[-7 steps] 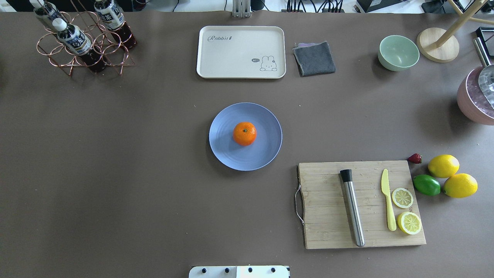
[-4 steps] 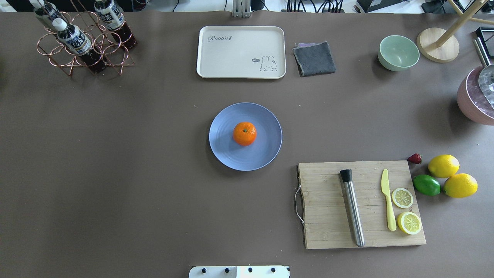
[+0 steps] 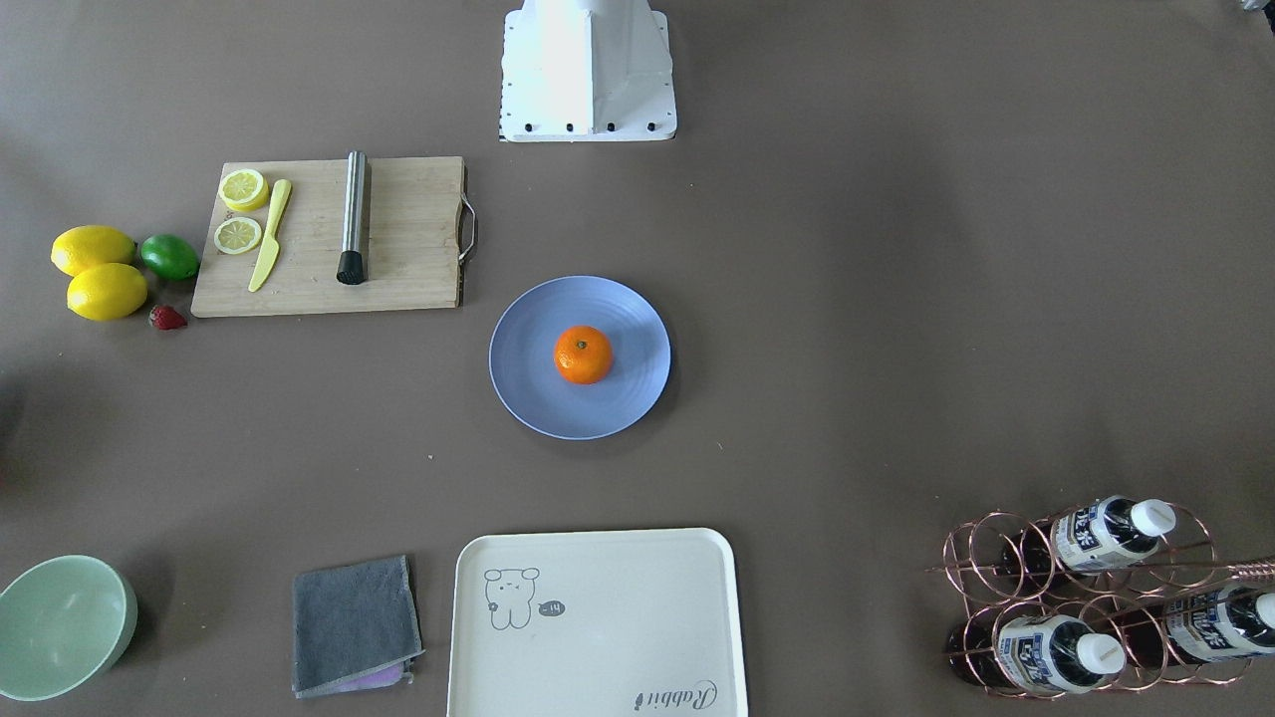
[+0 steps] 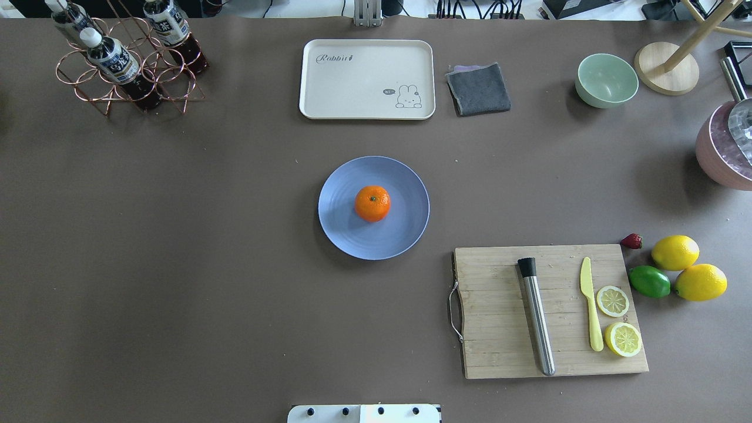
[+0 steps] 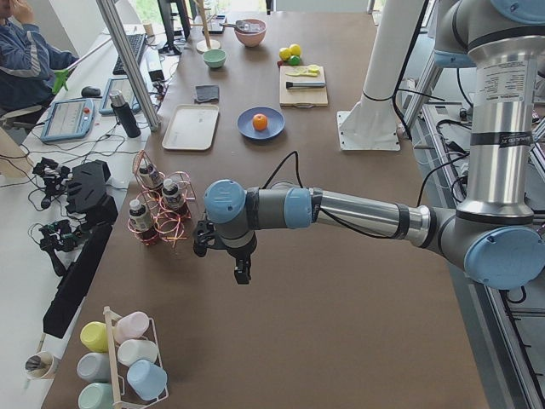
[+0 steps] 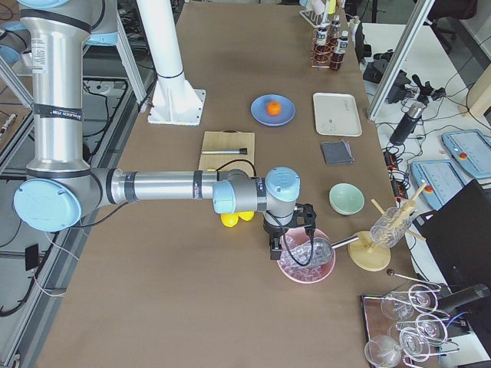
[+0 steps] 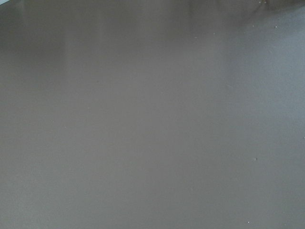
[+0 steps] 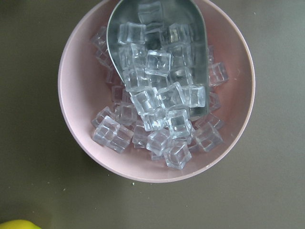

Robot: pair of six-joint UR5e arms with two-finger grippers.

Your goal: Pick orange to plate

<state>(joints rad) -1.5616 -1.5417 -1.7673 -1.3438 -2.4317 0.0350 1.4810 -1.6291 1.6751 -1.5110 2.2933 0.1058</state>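
Orange (image 4: 372,203) is sitting pretty much dead centre on the blue plate (image 4: 352,241), little green stem dot facing up. The plate is around the middle of the surface (image 4: 176,247), with the cream tray (image 4: 366,79) on its far side and the wooden cutting board (image 4: 499,311) closer to my base, over on my right.

Both my arms are well apart from it, tbh. My left gripper (image 5: 243,277) hangs pointing down over bare surface at my left end, near the copper bottle rack (image 5: 162,213). Its wrist cam shows just plain brown surface. My right gripper (image 6: 275,249) is out at the opposite end, above the pink bowl (image 8: 76,95) full of ice cubes (image 8: 157,62), with a metal scoop (image 8: 202,38) lying in it. That wrist cam looks straight down into the bowl.

Wide or narrow? Honestly can't tell for either gripper. They only show up in the side cams, and neither wrist cam catches its own fingers.

Two lemons (image 4: 675,252) and a lime (image 4: 649,281) are bunched together just off the board's far corner, well apart from the plate.
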